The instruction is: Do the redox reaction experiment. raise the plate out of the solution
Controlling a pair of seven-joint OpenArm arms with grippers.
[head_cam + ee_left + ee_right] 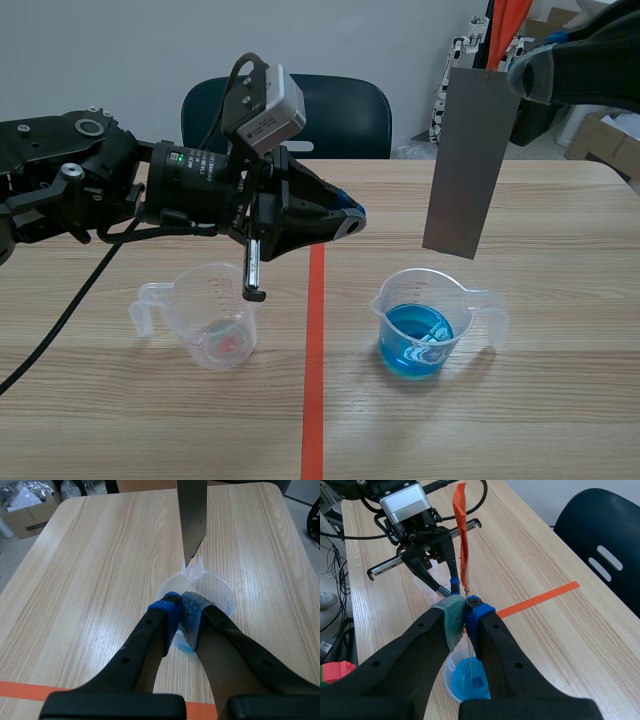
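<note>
Table (560,420): light wood grain, with an orange-red tape line down the middle.

Left arm (90,180): extended level across the near left side, well above the tabletop. Its claw, the left gripper (181,611), is closed on nothing, the blue pads pressed together. It is aimed toward the blue-filled beaker, apart from both vessels. It is judged to be parked there so as to stay out of the lift path.

Right arm (600,60): entering high at the far right.

Plate (468,165): a long grey strip hanging nearly upright with a slight tilt. It is pinched at its upper end by the right gripper (465,605), whose fingers are clamped onto its two faces. Its lower edge is seen above the rim, clear of the liquid and not touching the vessel. The top-end grip is judged to leave the wetted end free. The position over the mouth is judged to let drips fall back in. In the right wrist view the plate is edge-on with an orange strip at its upper end.

Beaker (428,285): clear plastic, right of the tape, directly under the plate.

Second beaker (215,290): left of the tape, well apart, with only a faint pink trace at the bottom.

Solution (415,345): blue, filling the lower part of the first beaker.

Step judged essentially done.
</note>
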